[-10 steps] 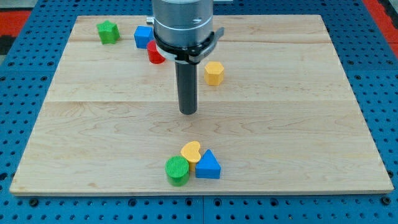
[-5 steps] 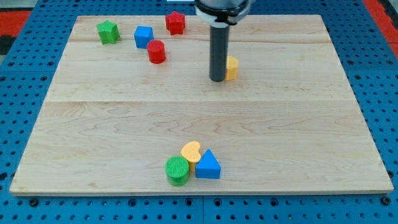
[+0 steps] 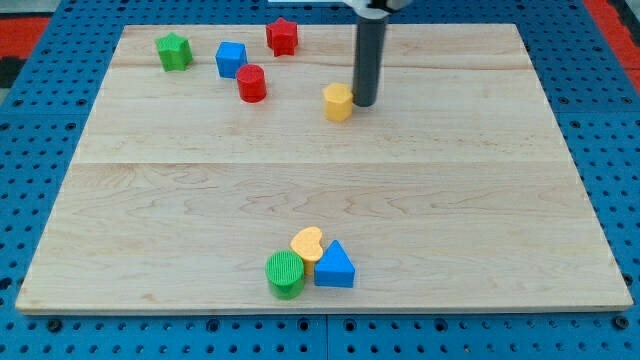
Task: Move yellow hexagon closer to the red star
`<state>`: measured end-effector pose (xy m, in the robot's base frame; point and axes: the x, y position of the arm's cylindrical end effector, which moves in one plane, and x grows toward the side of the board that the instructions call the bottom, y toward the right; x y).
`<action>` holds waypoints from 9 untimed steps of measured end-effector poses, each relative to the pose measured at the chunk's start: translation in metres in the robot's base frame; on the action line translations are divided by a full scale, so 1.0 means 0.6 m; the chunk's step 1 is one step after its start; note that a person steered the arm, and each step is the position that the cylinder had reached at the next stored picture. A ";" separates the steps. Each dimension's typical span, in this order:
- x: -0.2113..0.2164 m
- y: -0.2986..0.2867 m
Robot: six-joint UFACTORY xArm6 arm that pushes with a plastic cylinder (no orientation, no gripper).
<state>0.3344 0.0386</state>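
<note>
The yellow hexagon (image 3: 339, 101) lies on the wooden board in the upper middle of the view. My tip (image 3: 365, 103) stands right beside it on its right side, touching or nearly touching it. The red star (image 3: 282, 36) lies near the board's top edge, up and to the left of the hexagon, with a clear gap between them.
A red cylinder (image 3: 251, 83), a blue cube (image 3: 231, 59) and a green star (image 3: 173, 50) lie at the upper left. A green cylinder (image 3: 285, 274), a yellow heart (image 3: 308, 243) and a blue triangle (image 3: 335, 265) cluster near the bottom edge. Blue pegboard (image 3: 40, 150) surrounds the board.
My tip moved from the board's middle up and around to the hexagon's right side. The yellow hexagon has shifted a little up and to the left.
</note>
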 end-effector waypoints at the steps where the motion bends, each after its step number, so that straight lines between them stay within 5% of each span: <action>1: -0.008 -0.013; 5: 0.031 0.006; 9: 0.008 -0.108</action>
<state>0.3393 -0.0260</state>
